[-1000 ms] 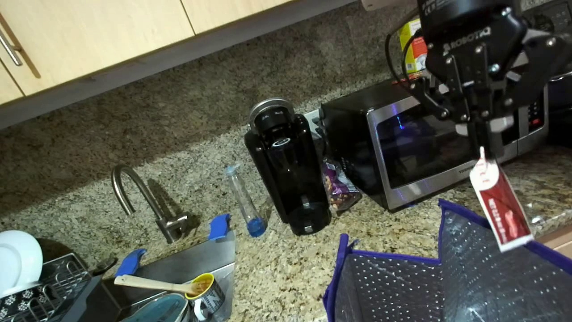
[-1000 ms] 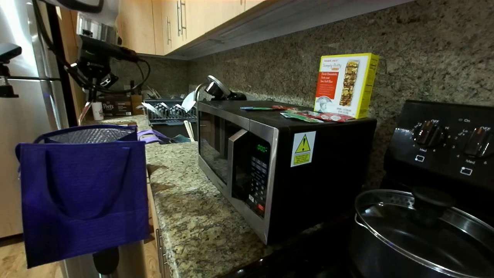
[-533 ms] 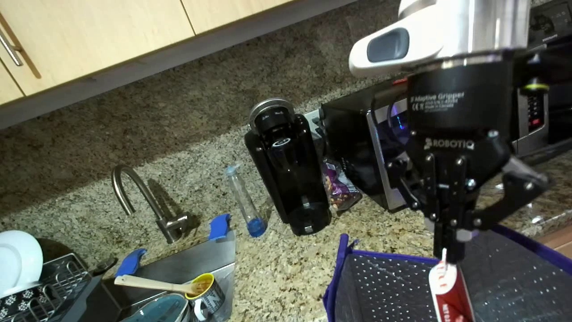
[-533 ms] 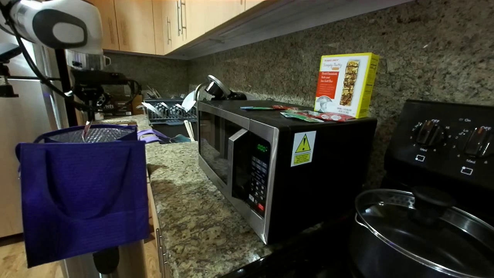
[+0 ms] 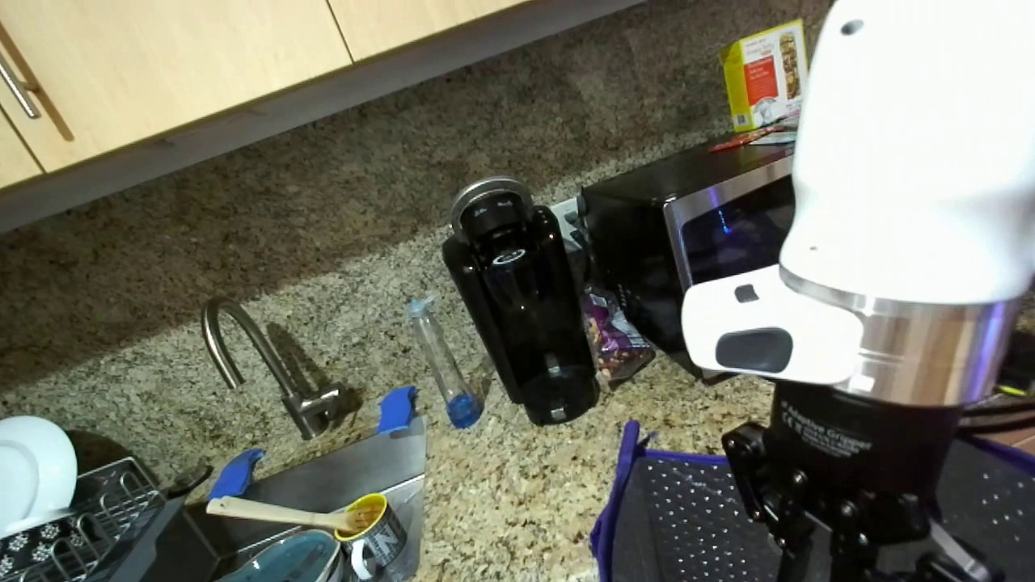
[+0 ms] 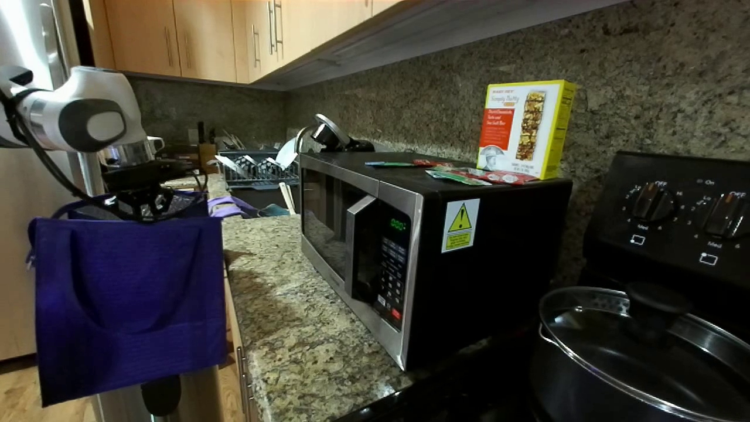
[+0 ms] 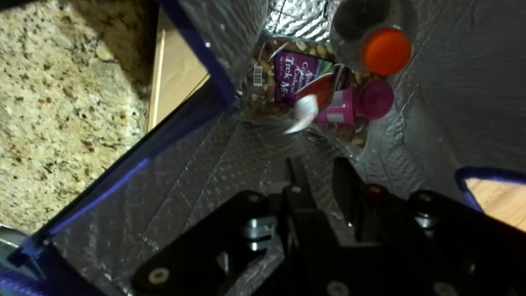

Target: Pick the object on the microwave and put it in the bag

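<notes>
In exterior view: pale cabinets [image 6: 140, 38] upper left; speckled wall [image 6: 662, 88] fills upper right; wood floor [image 6: 16, 395] lower left.

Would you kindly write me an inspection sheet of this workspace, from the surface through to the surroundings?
Surface: speckled counter, microwave standing on it, door closed.
Job's things: red-and-white packet clear of the pincer, over or inside the bag; blurred, so whether it has settled is unclear.
Clutter: flat sachets and upright carton on the microwave; trail mix, orange-capped bottle and pink container in the bag.
Pincer: open, pointing into the bag, holding nothing visible.
Cables: black cable looping along the arm.
Surroundings: steel sink, tap; lidded pot near the microwave.
</notes>
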### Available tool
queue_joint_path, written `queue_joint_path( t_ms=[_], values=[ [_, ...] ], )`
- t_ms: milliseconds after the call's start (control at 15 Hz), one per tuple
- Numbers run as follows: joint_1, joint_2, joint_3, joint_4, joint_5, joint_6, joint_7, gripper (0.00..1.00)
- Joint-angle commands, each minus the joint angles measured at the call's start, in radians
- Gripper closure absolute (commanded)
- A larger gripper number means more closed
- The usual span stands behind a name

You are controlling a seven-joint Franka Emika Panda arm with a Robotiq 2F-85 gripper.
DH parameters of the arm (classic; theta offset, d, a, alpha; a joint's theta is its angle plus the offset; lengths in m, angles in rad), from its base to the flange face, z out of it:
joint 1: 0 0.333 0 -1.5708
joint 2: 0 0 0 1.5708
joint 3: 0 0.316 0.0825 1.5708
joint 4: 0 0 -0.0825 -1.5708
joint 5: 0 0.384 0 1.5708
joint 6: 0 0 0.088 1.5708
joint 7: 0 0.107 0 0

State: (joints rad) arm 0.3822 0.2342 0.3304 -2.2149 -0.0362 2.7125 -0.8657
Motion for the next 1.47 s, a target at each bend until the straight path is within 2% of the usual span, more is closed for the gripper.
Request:
queue_joint_path(
  t_ms=[0,333,400,467,667,867,1000,1267,1400],
  values=[
    [0.007,0.0,-0.012,-0.005,-0.122,-0.002,0.185,0.44],
    [-0.012,-0.095,0.006,-0.006,-0.156,-0.087,0.326,0.12],
    [-0.018,-0.113,0.012,-0.002,-0.14,-0.113,0.334,0.05],
    [-0.033,-0.145,0.021,0.007,-0.094,-0.168,0.325,0.02],
    [-0.051,-0.241,-0.003,0.054,-0.068,-0.372,0.349,0.0],
    [-0.095,-0.31,-0.058,0.162,-0.034,-0.583,0.356,0.0],
    [-0.131,-0.345,-0.105,0.236,-0.05,-0.688,0.391,0.0],
    [-0.222,-0.345,-0.209,0.423,-0.074,-0.895,0.409,0.0],
    [-0.273,-0.329,-0.261,0.498,-0.103,-0.957,0.417,0.0]
  ],
)
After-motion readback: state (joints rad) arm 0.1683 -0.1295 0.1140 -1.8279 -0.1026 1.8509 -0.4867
